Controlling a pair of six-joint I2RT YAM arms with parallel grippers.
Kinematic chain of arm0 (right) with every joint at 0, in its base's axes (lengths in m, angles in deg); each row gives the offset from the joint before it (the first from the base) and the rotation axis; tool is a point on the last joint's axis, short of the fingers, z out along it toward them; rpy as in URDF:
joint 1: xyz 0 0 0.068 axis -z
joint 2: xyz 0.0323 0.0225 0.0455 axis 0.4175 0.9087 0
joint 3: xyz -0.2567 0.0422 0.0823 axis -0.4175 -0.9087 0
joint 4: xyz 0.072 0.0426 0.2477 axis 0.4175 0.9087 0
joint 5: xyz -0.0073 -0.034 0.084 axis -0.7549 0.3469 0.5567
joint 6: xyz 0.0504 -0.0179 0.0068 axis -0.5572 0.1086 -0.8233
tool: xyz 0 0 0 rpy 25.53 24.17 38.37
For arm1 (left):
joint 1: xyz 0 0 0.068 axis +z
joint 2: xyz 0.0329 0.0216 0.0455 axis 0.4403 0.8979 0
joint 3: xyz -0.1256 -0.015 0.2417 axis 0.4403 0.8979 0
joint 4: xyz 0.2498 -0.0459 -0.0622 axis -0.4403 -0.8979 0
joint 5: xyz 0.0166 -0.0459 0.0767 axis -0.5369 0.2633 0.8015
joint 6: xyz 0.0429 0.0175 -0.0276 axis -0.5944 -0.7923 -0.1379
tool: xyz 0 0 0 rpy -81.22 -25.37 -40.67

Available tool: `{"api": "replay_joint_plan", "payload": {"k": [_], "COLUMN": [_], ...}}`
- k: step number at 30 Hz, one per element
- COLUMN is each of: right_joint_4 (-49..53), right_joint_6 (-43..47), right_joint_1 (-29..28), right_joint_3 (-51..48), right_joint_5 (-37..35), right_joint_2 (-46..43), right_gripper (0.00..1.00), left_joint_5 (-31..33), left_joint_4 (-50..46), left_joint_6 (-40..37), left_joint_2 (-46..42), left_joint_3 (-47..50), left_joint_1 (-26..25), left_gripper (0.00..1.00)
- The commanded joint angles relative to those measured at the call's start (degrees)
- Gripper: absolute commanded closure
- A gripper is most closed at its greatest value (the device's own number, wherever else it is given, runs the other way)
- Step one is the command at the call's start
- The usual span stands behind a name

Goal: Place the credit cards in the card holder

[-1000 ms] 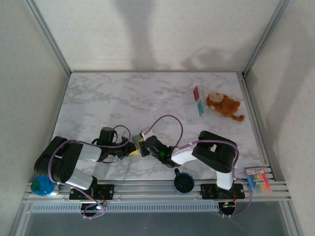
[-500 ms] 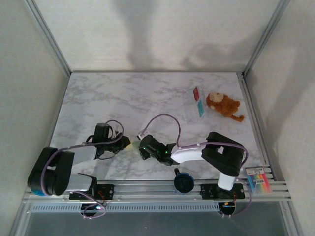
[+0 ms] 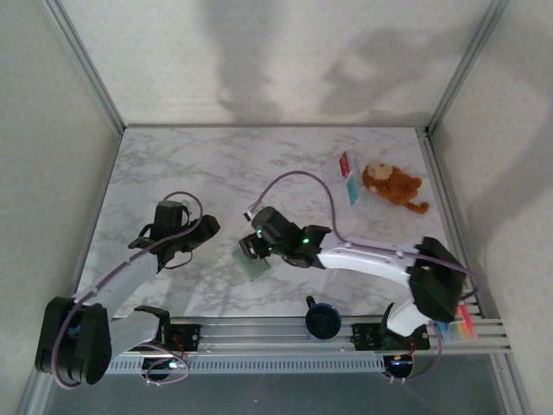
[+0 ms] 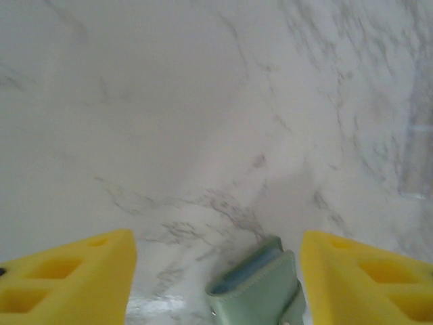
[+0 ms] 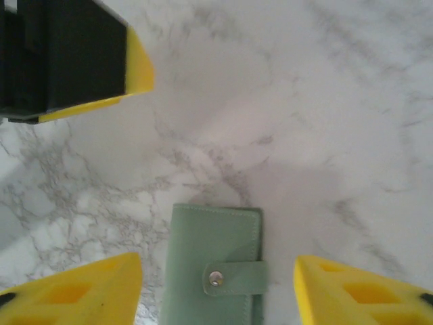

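The card holder (image 3: 254, 264) is a grey-green wallet lying flat on the marble table, folded, its snap strap fastened (image 5: 215, 276). My right gripper (image 3: 250, 248) hovers just above it, open, with a yellow finger on either side and the card holder (image 5: 203, 244) untouched between them. My left gripper (image 3: 207, 230) is open a little to the left; in its wrist view the card holder (image 4: 260, 291) lies near the right finger. The credit cards, one red (image 3: 344, 162) and one with a teal band (image 3: 351, 189), lie far back right.
A brown plush monkey (image 3: 390, 185) sits beside the cards. A pack of coloured markers (image 3: 455, 320) lies at the front right rail, and a dark blue mug (image 3: 322, 321) stands on the rail between the arm bases. Enclosure posts run along both sides.
Both grippers were shut and pressed together near the front; they have opened and pulled apart. The card holder now lies free on the table. The left arm moved left, the right arm lifted.
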Motion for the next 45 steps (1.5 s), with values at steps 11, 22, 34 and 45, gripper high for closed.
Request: {"api": "replay_joint_plan", "payload": {"k": [11, 22, 34, 45], "right_joint_4": [-2.91, -21.38, -42.7, -68.61], "right_joint_6": [6.17, 16.09, 18.5, 20.86], "right_joint_1": [25.21, 46.3, 56.54, 58.52], "right_joint_3": [-24.59, -47.07, -46.41, -45.35], "right_joint_5": [-16.62, -8.32, 3.78, 10.97], "right_joint_2": [-42.8, -51.13, -24.04, -1.87], "right_gripper": [0.01, 0.01, 0.01, 0.01], "left_joint_5": [37.0, 39.08, 37.29, 20.57], "left_joint_4": [2.8, 35.28, 67.53, 82.72], "left_joint_6": [-7.16, -29.77, -41.94, -38.07], "left_joint_2": [-23.23, -23.29, -5.12, 12.27], "left_joint_3": [3.21, 20.29, 29.0, 24.04], "left_joint_1": [-1.43, -1.34, 0.27, 8.84], "left_gripper": [0.0, 0.0, 0.0, 0.0]}}
